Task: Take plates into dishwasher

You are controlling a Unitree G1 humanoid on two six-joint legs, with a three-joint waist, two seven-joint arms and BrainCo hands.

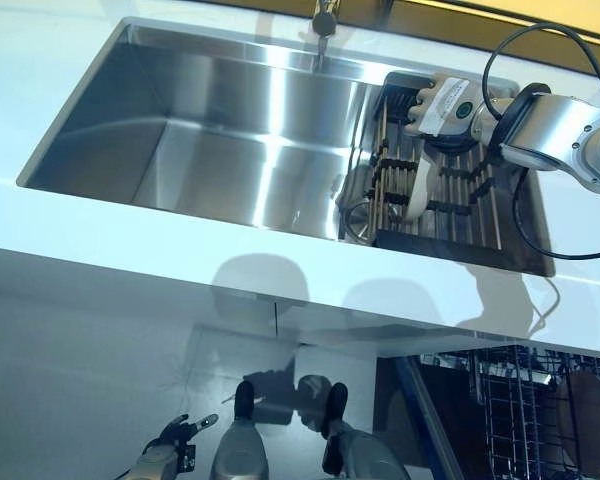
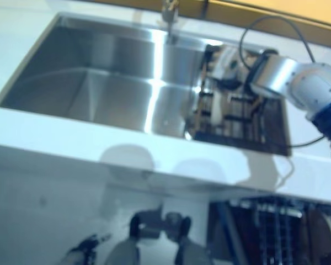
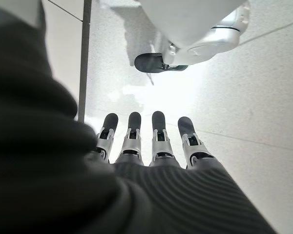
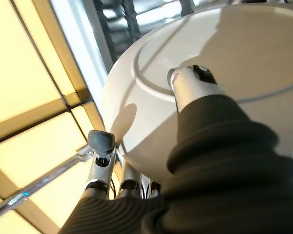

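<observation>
A cream plate (image 1: 419, 188) stands on edge in the dark drying rack (image 1: 460, 215) at the right end of the sink. My right hand (image 1: 443, 106) is at the top of the rack. In the right wrist view my right hand (image 4: 185, 146) pinches the plate (image 4: 244, 53), with the thumb on its underside and the fingers behind its rim. My left hand (image 1: 170, 445) hangs low by the floor at the lower left. Its fingers are straight and it holds nothing, as the left wrist view (image 3: 151, 141) shows.
The steel sink (image 1: 230, 130) is set in a white counter (image 1: 130, 250), with a faucet (image 1: 323, 25) at the back. The open dishwasher's wire rack (image 1: 520, 410) shows under the counter at the lower right, with a round dish (image 1: 585, 415) in it.
</observation>
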